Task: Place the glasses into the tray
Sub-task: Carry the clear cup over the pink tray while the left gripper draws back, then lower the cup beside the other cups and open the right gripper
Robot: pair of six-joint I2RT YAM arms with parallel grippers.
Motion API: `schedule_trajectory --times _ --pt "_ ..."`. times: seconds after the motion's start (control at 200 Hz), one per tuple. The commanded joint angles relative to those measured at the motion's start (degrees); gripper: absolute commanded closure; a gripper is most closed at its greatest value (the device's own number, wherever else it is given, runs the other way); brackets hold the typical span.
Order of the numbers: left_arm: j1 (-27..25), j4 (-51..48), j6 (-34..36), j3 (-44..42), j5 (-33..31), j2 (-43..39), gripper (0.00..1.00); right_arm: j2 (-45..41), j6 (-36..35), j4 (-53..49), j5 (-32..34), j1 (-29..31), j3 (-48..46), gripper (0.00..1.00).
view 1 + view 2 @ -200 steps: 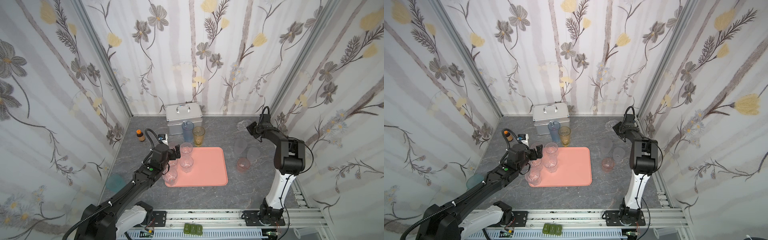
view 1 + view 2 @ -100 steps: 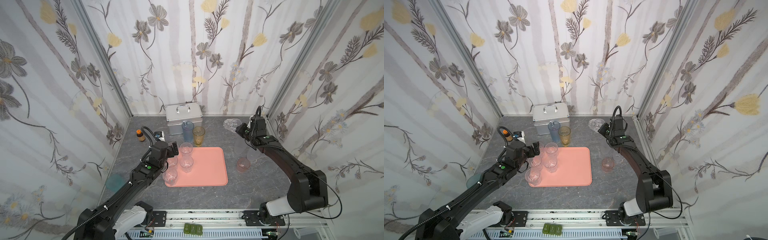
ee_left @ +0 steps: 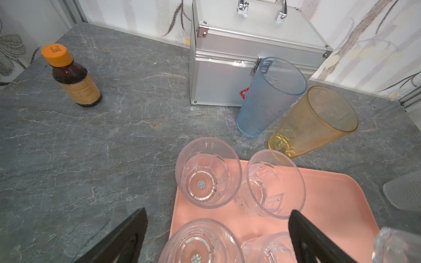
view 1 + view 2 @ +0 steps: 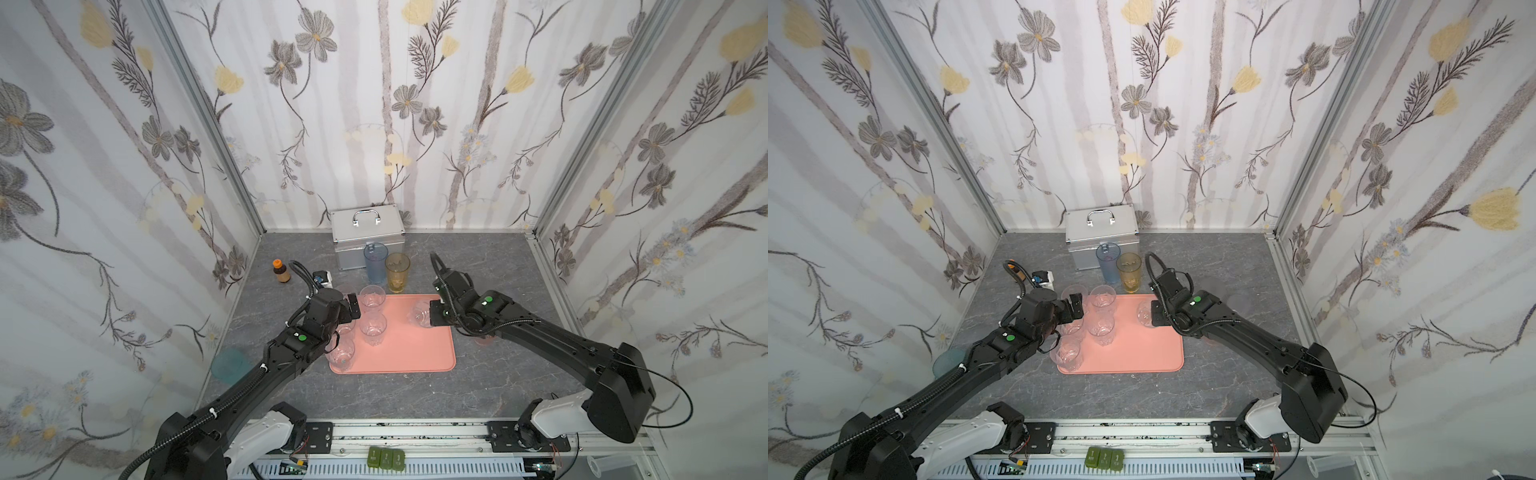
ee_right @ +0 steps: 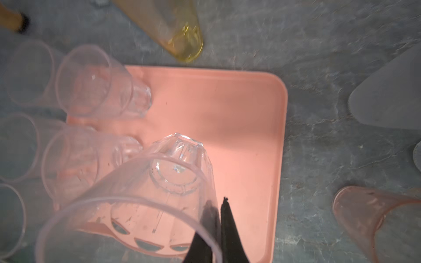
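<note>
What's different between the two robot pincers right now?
The left pincer stands wide open; the right pincer is shut. The left pincer holds nothing, while the right pincer pinches the wall of a clear glass. Both are black and hover at the pink tray.

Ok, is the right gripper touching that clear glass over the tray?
Touching. The right wrist view shows the right gripper shut on the clear glass: its fingers pinch the wall at the rim, one inside, one outside.
</note>
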Motion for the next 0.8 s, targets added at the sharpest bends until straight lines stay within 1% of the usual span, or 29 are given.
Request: schedule_trajectory --times 0.0,0.145,0.205,0.29,0.36,0.43,0.56,0.635,0.69,0.795 --pt "0.13 0.21 -0.91 -1.38 -3.06 -2.69 0.0 4.15 -1.35 -6.23 1.28 5.48 3.64 0.98" --pt "2.38 0.04 -0.65 -2.08 0.29 -4.8 0.0 11.0 -1.22 -6.86 0.48 11.76 9.43 0.98" --pt "3.69 -0.42 -2.18 -1.79 3.57 -4.45 0.0 13.74 -1.02 -6.56 -0.36 13.1 12.01 0.98" --pt "5.97 -0.75 -4.7 -1.29 10.27 -4.25 0.0 16.75 -0.94 -6.43 -2.02 14.27 15.33 0.97" --pt "7.22 -0.76 -5.83 -1.12 12.26 -4.15 0.0 18.27 -0.87 -6.34 -2.73 15.16 16.82 0.95" --pt "7.68 -0.84 -4.65 -0.99 11.91 -4.51 0.0 19.37 -0.52 -6.54 -3.36 15.66 17.81 0.93" --pt "8.3 -0.97 -3.37 -1.53 8.33 -5.63 0.0 21.88 -0.25 -6.52 -3.93 16.2 19.54 0.91" --pt "8.47 -1.17 -3.23 -1.71 8.22 -5.77 0.0 23.2 -0.13 -6.59 -3.84 16.19 20.37 0.9" --pt "8.46 -1.13 -3.42 -2.12 8.01 -6.06 0.0 23.7 0.15 -6.47 -4.23 16.2 20.85 0.87" --pt "8.59 -1.19 -3.68 -2.54 6.82 -6.92 0.0 23.81 0.77 -4.67 -7.23 16.03 20.73 0.79"
